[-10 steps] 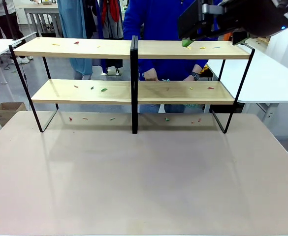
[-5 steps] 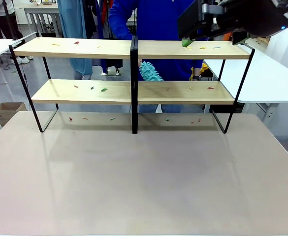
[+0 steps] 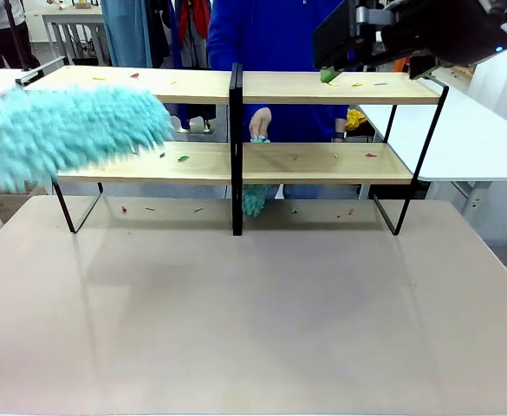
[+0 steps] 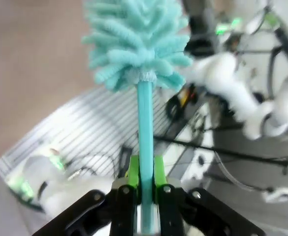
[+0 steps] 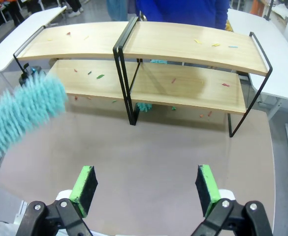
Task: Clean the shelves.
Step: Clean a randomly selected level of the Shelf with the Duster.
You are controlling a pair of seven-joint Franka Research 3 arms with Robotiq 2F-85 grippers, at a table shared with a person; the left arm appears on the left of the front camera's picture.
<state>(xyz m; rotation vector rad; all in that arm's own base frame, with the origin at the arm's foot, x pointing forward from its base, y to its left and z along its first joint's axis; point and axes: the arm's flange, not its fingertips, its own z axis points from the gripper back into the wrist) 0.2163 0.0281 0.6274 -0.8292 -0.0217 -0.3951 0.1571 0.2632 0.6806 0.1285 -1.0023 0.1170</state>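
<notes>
Our left gripper (image 4: 144,183) pinching the thin handle of a fluffy teal duster (image 4: 136,44), our right gripper (image 5: 144,191) with pads spread wide, we see the shelves (image 3: 322,165) standing on the far part of the beige tabletop (image 3: 253,312), coloured scraps (image 3: 183,159) on their boards, duster head before their left half.

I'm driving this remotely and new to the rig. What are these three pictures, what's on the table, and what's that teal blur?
The front picture looks across the beige tabletop at a person in blue. On it stands the two-tier rack of light wooden shelves on a black frame, strewn with small coloured scraps. The other two pictures come from cameras on the robot's wrists. The left gripper is shut on the handle of a fluffy teal duster; that is your blur, near the shelves' left end. The right gripper is open and holds nothing.
</notes>
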